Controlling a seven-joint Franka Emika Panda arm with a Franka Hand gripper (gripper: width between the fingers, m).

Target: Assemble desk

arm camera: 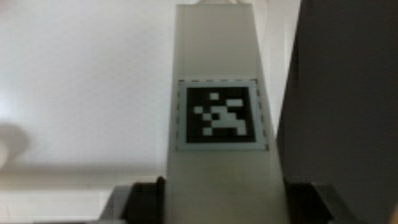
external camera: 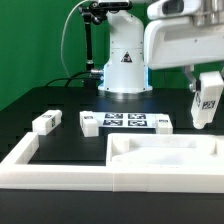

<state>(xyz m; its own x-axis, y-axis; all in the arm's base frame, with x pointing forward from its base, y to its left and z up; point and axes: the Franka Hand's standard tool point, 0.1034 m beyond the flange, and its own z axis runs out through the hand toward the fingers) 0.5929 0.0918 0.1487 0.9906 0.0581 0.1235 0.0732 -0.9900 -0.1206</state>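
The gripper point(arm camera: 199, 196) was partly closed on a white block leg bearing a black-and-white square tag point(arm camera: 217, 70), holding it upright above the black tabletop point(external camera: 60, 140). The white plastic rectangular desk panel with recessed hollows point(external camera: 165, 160) lay along the tabletop's camera-side edge. The step probably required squaring the leg over a corner hollow, then lowering slowly and vertically.

The gripper point(external camera: 207, 88) clasps a tagged leg point(external camera: 206, 108) upright above the table point(external camera: 70, 145), over the tabletop panel point(external camera: 170, 158); the marker board point(external camera: 125, 122) lies mid-table, with a loose leg point(external camera: 45, 122) toward the exterior view's left.
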